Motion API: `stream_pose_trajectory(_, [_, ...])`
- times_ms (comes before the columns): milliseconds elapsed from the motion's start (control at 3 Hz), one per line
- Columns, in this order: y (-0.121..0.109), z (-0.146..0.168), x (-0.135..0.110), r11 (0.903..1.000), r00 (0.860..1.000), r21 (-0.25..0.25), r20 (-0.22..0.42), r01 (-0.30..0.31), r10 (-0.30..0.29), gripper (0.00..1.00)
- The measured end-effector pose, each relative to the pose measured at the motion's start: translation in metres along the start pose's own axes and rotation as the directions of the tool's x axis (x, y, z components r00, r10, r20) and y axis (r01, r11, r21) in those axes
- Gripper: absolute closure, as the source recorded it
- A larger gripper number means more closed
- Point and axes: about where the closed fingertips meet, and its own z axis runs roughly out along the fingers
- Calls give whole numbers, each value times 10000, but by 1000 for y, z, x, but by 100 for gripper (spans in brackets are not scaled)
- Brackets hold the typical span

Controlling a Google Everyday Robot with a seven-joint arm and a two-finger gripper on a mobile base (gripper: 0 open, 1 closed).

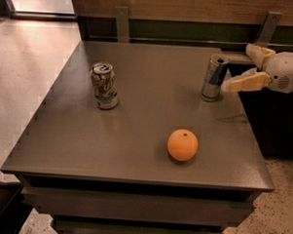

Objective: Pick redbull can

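The redbull can, slim, silver and blue, stands upright near the far right of the grey table. My gripper comes in from the right edge and sits just right of the can. Its two pale fingers are spread apart: the near finger almost touches the can's right side, and the far finger is behind and to the right of it. The can is not between the fingers.
A shorter white can with green and red markings stands at the table's left. An orange lies toward the front right. A wooden wall with metal brackets runs behind the table. Floor lies to the left.
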Motion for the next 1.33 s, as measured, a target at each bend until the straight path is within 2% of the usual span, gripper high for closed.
stream_pose_trajectory(667, [-9, 12, 23, 9991, 9981, -116, 457, -402, 407, 0])
stream_pose_trajectory(1333, [6, 46, 52, 9928, 9952, -837, 387, -861, 896, 0])
